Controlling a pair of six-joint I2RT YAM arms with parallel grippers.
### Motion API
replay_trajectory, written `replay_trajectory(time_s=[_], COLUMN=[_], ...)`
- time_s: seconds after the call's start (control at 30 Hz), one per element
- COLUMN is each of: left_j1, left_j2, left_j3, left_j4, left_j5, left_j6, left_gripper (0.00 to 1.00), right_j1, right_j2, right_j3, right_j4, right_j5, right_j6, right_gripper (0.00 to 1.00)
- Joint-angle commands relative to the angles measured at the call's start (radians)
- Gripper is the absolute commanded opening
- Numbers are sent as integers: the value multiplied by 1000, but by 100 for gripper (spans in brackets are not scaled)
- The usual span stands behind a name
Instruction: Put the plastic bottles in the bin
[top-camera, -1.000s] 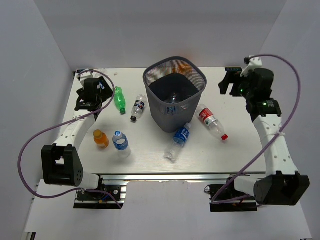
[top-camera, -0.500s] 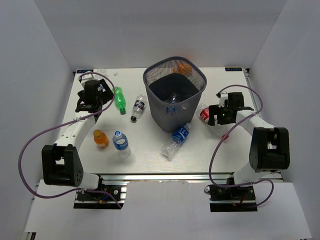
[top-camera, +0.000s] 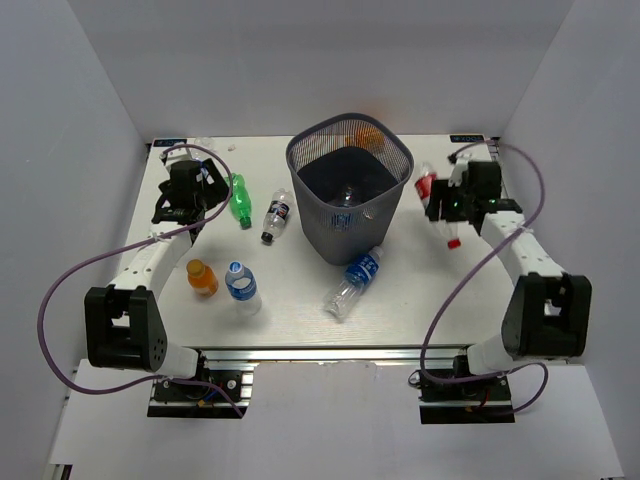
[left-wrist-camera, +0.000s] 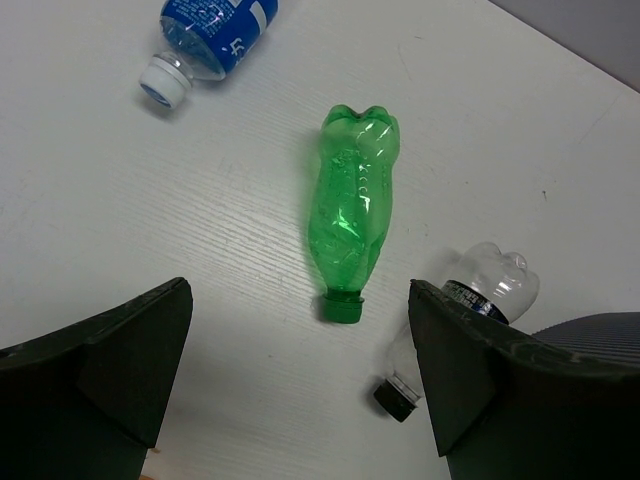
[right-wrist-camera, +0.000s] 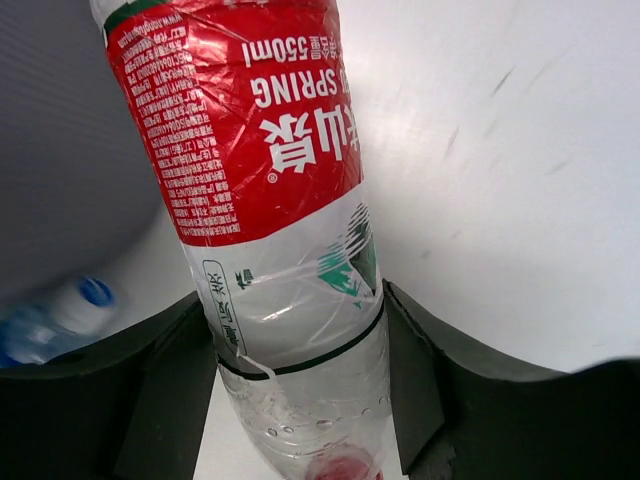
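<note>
Tabletop (top-camera: 290, 275) white and grained, pale grey walls (top-camera: 320, 70), mesh bin (top-camera: 345, 235) mid-table

red-labelled bottle (right-wrist-camera: 262, 170): far end is cut off by the top edge of the right wrist view, and the red cap by the bottom edge; the label's small print is too fine to read.
blue-labelled bottle (left-wrist-camera: 215, 28): only the neck, white cap and part of the label show; the rest lies beyond the top edge.
dark-labelled bottle (left-wrist-camera: 488, 285): partly hidden behind a finger (left-wrist-camera: 470, 390) of the left tool (left-wrist-camera: 300, 292).
bin (left-wrist-camera: 600, 335): only a corner shows, at the picture's right edge.
blue-capped bottle (right-wrist-camera: 70, 305): blurred, and cut off at the left edge.
orange shape (top-camera: 366, 132): mostly hidden behind the bin's mesh; cannot tell what it is.
</note>
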Motion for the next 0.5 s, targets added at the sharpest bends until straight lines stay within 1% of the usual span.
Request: replay_trajectory(time_s=[0.0,0.03,0.1,0.13,0.17,0.2,0.23,0.27,0.3,0.33,0.37,0.4,0.47], left_j1=[2,2,3,2,3,2,2,2,3,2,2,2,2], left_j2=[-19,-20,-22,-23,-25,-25,-23,-22,-19,-8,-2,7,39], left_j3=[14,16,17,17,17,22,25,26,28,34,39,45,72], left_j4=[-6,-9,-5,-3,0,6,8,11,20,20,22,23,9], left_j5=[-12,-18,-16,-15,-15,-16,-15,-9,0,11,32,42,57], left_j6=[7,6,9,10,13,16,19,24,30,36,44,48,65], left_gripper=[98,98,98,98,98,98,98,98,98,98,98,98,98], right_j1=[0,0,3,6,12,49,78,107,168,195,221,279,330], right_j2=[-151,-194,-227,-242,-242,-219,-199,-180,-128,-100,-75,-23,21], right_j3=[176,237,299,369,409,452,553,602,648,688,755,785,848], right_j4=[32,34,46,48,45,32,10,-42,-69,-92,-134,-158,-196], right_j5=[47,49,24,-32,-62,-83,-127,-149,-169,-228,-253,-266,-254], right_j6=[66,63,60,55,52,52,10,-30,-44,-57,-67,-95,-126], right_gripper=[44,44,44,44,41,39,39,39,40,41,42,42,47])
